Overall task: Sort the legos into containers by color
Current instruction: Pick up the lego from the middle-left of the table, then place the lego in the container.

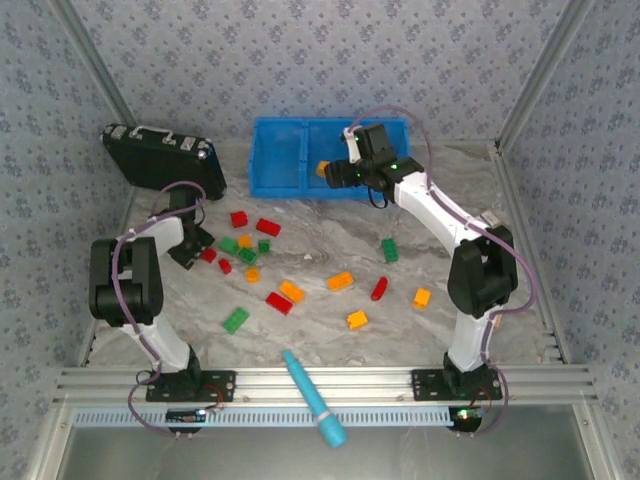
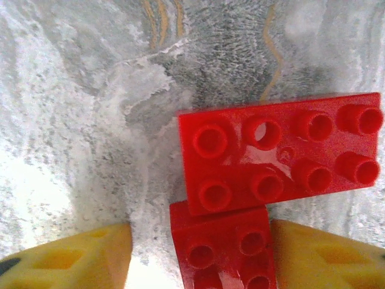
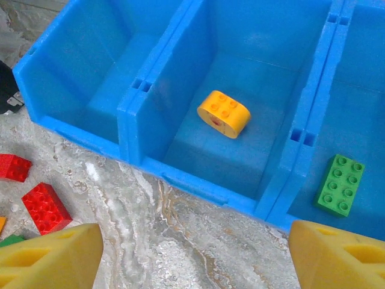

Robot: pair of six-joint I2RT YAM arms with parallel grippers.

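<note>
Mid-left of the overhead frame: left gripper down on the marbled table, jaws half-wide astride a small red brick, one pad touching, the other just clear. Pick step, by the look of it; next, squeezing shut and carrying to the blue bin, probably its empty left compartment. Centre: loose legos scattered. Upper right: right gripper wide and empty at the bin's near wall; orange-yellow brick in the middle compartment, green brick in the right.

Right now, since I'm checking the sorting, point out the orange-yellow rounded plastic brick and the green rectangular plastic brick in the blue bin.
Orange-yellow rounded plastic brick [image 3: 224, 113]: right wrist view, studded top.
Green rectangular plastic brick [image 3: 340, 185]: right wrist view, studded top.
</note>
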